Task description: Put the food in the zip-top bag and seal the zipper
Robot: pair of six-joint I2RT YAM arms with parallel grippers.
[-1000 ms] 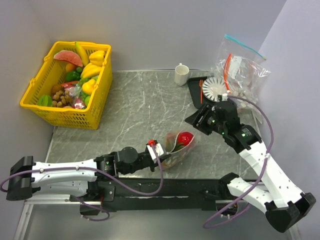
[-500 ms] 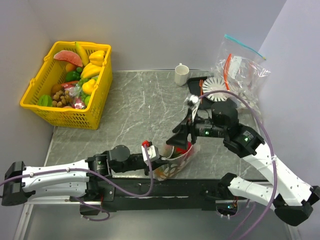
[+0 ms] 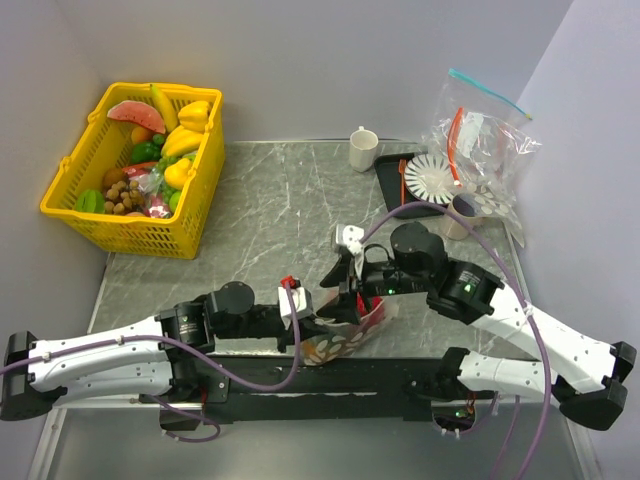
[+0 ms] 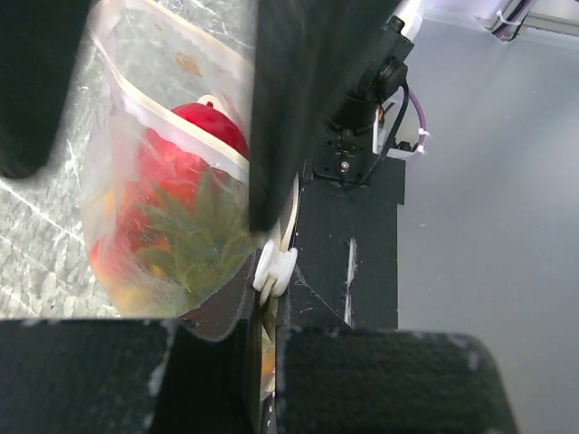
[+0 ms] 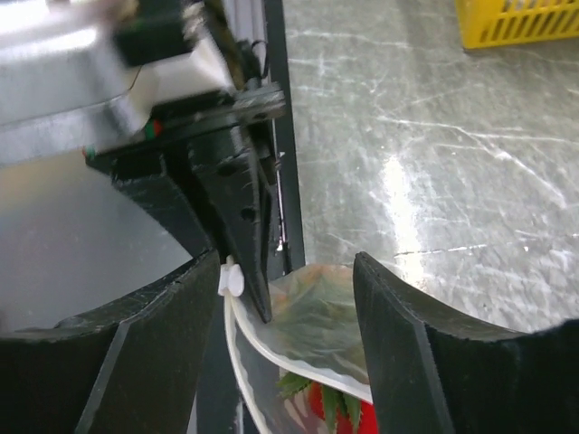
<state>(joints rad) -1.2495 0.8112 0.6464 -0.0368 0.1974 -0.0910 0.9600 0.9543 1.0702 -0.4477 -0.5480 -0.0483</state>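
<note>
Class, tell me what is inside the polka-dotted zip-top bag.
Seen through the zip-top bag: a red apple, a pineapple's green crown, blurred red-orange shapes. The left gripper hides the rest.

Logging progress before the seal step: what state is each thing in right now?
zip-top bag: mouth open, food inside
zipper: unsealed
apple: in the bag
pineapple: in the bag
left gripper: shut on the bag's mouth edge
right gripper: fingers open over the bag's mouth
cup: upright
basket: holding toy fruit
</note>
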